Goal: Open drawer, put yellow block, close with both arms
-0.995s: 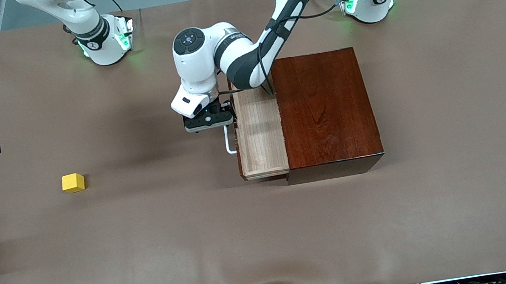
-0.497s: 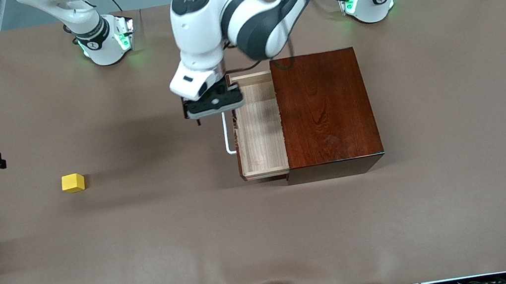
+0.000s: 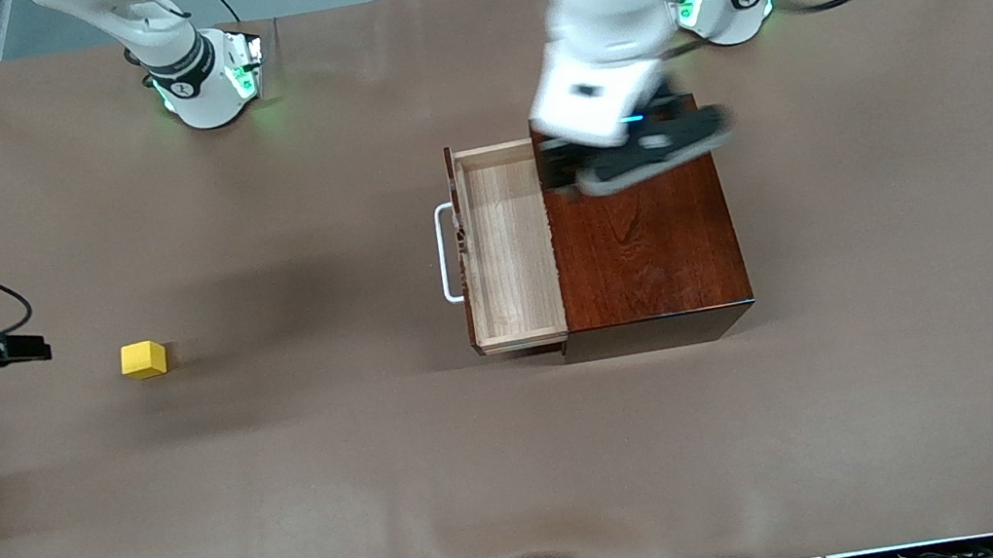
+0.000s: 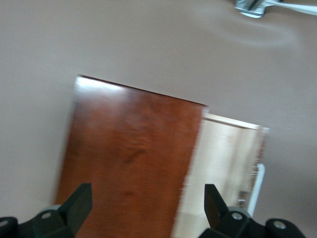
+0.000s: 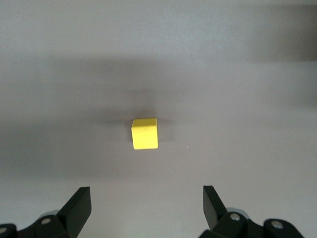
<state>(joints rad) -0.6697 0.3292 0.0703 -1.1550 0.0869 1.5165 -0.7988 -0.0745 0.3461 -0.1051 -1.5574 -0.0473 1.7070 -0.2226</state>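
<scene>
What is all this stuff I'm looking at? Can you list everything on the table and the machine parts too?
box: one, glossy dark reddish-brown wood, on the table toward the left arm's end.
drawer: one, pale wood inside, pulled out of the box and empty, with a white bar handle on its front.
yellow block: one, bright yellow, small cube lying on the table toward the right arm's end, well apart from the box.
table: one, covered in brown cloth.
left pincer: one, black, open, up in the air over the box top.
right pincer: one, black, open, over the table beside the yellow block, holding nothing.
</scene>
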